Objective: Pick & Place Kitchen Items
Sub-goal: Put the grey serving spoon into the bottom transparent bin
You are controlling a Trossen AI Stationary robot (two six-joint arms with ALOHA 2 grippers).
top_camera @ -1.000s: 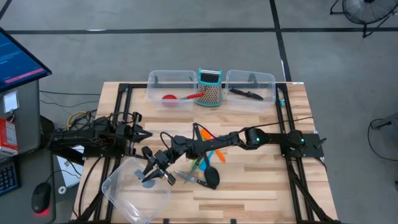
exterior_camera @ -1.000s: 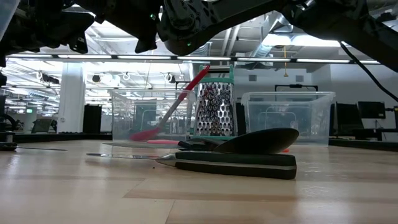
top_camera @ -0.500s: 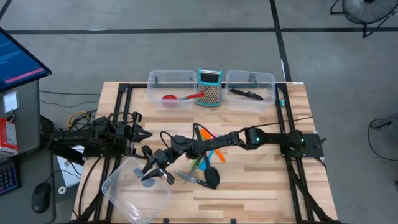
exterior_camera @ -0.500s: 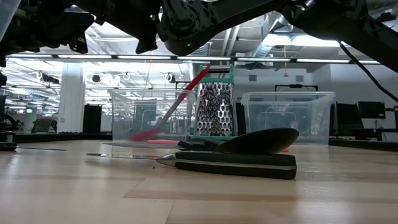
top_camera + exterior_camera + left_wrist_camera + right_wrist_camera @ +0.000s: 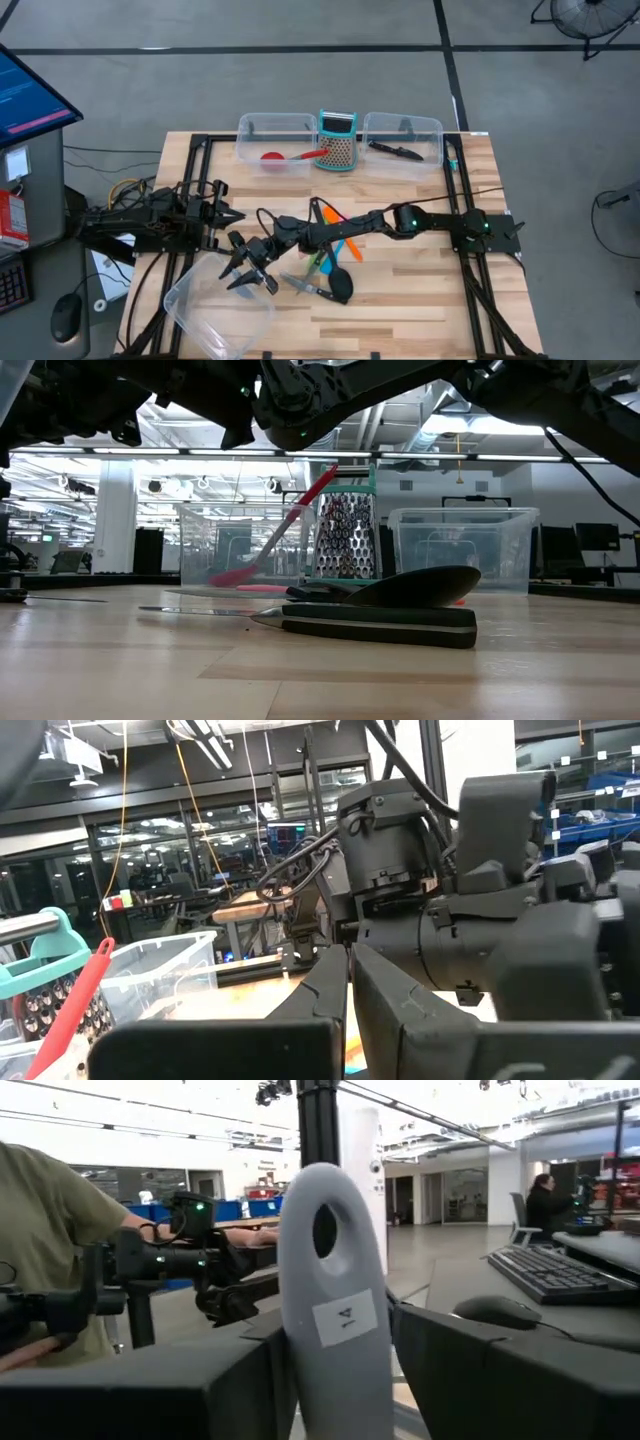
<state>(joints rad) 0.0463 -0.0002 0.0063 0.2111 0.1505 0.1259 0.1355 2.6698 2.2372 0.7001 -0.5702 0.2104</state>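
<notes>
My right gripper (image 5: 247, 268) reaches across the table and hovers over a clear tub (image 5: 205, 308) at the near left corner. A grey-blue spoon stands between its fingers; only the handle (image 5: 335, 1290), with a hole and a small label, shows. The jaws stand apart. My left gripper (image 5: 222, 214) waits shut at the table's left side, touching nothing. A black spoon (image 5: 340, 285), a black-handled knife (image 5: 370, 622) and orange (image 5: 333, 219), green and blue spatulas lie flat on the table under the right arm. My right gripper has the spoon's grey handle (image 5: 335, 1380) upright between its two fingers, which stand close on either side of it. Whether the fingers touch it I cannot tell. The spoon's bowl is hidden below the gripper.
Two clear tubs stand at the far edge with a teal-framed grater (image 5: 338, 140) between them. The left tub (image 5: 273, 135) holds a red spoon (image 5: 290, 156) leaning on its rim. The right tub (image 5: 405, 132) holds a black knife (image 5: 395, 150). A person stands beyond the table.
My right gripper's fingers have spread apart over the near-left tub while the arm kept its place. The grey-blue spoon part that showed under the gripper in the high view no longer shows there.
</notes>
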